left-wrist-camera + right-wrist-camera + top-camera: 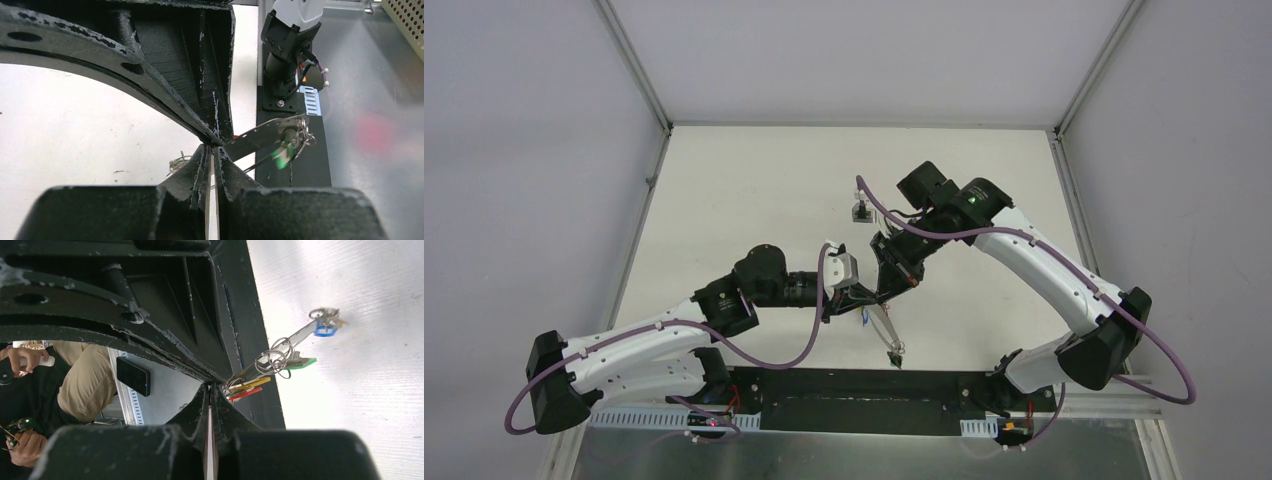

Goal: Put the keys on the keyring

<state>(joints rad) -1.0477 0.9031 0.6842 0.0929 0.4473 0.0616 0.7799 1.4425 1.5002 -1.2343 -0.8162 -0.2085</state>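
Your left hand [214, 146] and right hand [212, 385] pinch the keyring [260, 136], several keys [300, 362] threaded; no key lies loose on the counter [744, 200].

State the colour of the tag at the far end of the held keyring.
Blue tag, clearest in the right wrist view.

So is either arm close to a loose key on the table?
Neither. No key lies loose on the table; the keys in view are on the keyring.
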